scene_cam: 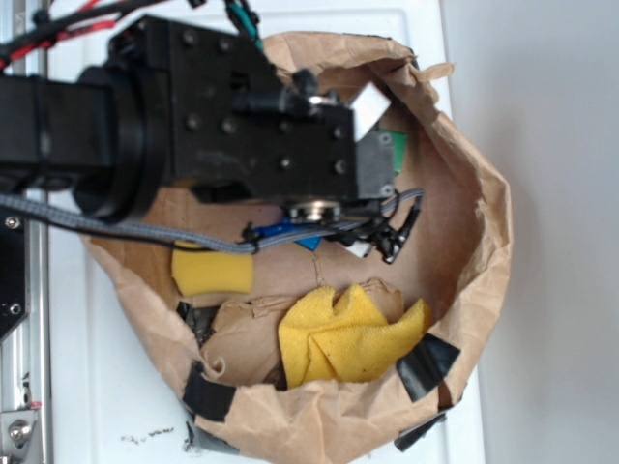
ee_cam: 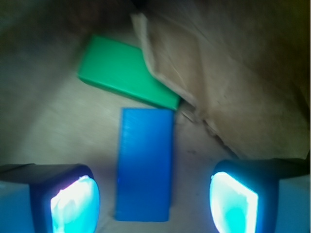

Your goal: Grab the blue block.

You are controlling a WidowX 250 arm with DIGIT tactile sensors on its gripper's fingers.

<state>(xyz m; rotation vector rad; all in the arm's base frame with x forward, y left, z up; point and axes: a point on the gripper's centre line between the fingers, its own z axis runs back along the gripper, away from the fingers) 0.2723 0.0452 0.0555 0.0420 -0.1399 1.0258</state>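
In the wrist view the blue block (ee_cam: 145,165) lies flat on the brown paper floor, its long side pointing away from me. My gripper (ee_cam: 154,204) is open, with one finger (ee_cam: 73,204) to the block's left and the other to its right. Both stand apart from the block, with a gap on each side. The near end of the block reaches in between them. In the exterior view the black arm head (scene_cam: 261,116) hangs over this spot and only a sliver of blue (scene_cam: 278,231) shows below it.
A flat green block (ee_cam: 124,73) lies just beyond the blue one, touching its far corner; a paper fold (ee_cam: 194,63) rises to its right. All sits inside a crumpled brown paper bag (scene_cam: 484,222), with a yellow sponge piece (scene_cam: 213,273) and a yellow cloth (scene_cam: 348,333).
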